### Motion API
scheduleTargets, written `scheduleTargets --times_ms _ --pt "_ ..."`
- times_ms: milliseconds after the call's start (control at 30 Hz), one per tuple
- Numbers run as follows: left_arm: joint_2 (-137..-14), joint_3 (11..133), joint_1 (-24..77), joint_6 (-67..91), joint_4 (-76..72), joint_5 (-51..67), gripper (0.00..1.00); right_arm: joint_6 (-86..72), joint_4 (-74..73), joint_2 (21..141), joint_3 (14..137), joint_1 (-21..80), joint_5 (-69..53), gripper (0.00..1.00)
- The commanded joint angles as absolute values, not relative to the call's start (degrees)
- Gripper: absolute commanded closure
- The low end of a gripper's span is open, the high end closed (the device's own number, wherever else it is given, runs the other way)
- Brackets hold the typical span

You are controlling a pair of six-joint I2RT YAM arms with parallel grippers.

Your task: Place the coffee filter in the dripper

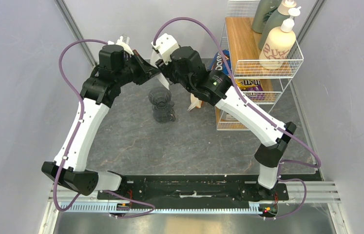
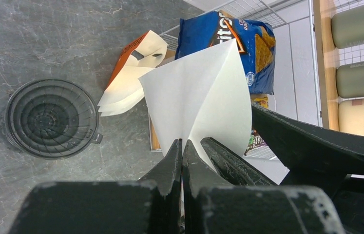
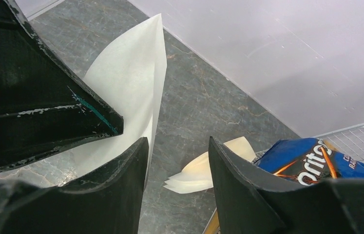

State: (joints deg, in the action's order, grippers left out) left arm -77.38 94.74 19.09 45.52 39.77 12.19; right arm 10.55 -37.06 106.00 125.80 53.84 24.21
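Note:
The coffee filter [image 2: 204,97] is a white paper cone, partly folded, held in the air by its narrow end. My left gripper [image 2: 182,146] is shut on it. It also shows in the right wrist view [image 3: 131,83] and as a white sliver in the top view [image 1: 155,59]. My right gripper [image 3: 177,161] is open, its left finger [image 3: 116,185] against the filter's side, the filter's edge between the jaws. The dripper [image 2: 50,118] is dark, ribbed and empty, below and to the left of the filter. In the top view it [image 1: 160,96] stands just in front of both grippers [image 1: 151,73] [image 1: 162,66].
A beige-and-white wedge packet of filters [image 2: 126,87] lies right of the dripper. A glass jug [image 1: 164,115] is under the dripper. A wire shelf [image 1: 267,63] at the right holds a blue chip bag [image 2: 248,48] and bottles [image 1: 277,44].

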Motion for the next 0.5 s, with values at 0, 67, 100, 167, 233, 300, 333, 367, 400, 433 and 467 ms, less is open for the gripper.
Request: scheduleTargets --times_ms 0,67,100,167,233,300,333,367,400,433,467 --pt "-77.8 96.0 19.1 48.0 38.5 12.8 0.98 10.2 -35.2 106.2 125.9 54.1 24.6 0.46" --pt "-77.4 95.3 19.1 47.6 38.3 12.7 0.98 9.6 -34.8 106.0 125.7 54.1 24.2 0.54" --pt "-77.1 95.0 19.1 47.4 38.1 12.7 0.98 9.5 -34.6 105.8 125.6 54.0 23.9 0.6" --pt "-76.6 94.1 19.0 46.9 37.6 12.5 0.98 9.0 -34.0 105.6 125.3 53.8 23.1 0.8" --pt "-76.1 93.2 19.1 46.5 37.1 12.2 0.98 8.5 -33.3 105.3 125.1 53.5 22.3 1.0" --pt "-75.9 92.8 19.1 46.0 37.2 12.4 0.98 8.4 -33.0 105.3 125.3 53.3 21.7 1.0" --pt "-75.8 92.6 19.1 45.6 37.2 12.3 0.96 8.2 -32.8 105.2 125.2 53.2 21.6 1.0" --pt "-75.6 92.4 19.1 45.3 37.2 12.3 0.91 8.1 -32.7 105.1 125.2 53.0 20.8 1.0" --pt "-75.3 92.1 19.1 44.9 37.2 12.1 0.87 7.9 -32.4 104.8 124.9 52.8 20.4 1.0" --pt "-75.1 92.0 19.1 44.5 37.2 11.9 0.82 7.8 -32.2 104.5 124.6 52.7 20.0 1.0" --pt "-74.9 91.9 19.1 43.9 37.2 11.6 0.76 7.7 -32.1 104.2 124.2 52.5 19.3 1.0"
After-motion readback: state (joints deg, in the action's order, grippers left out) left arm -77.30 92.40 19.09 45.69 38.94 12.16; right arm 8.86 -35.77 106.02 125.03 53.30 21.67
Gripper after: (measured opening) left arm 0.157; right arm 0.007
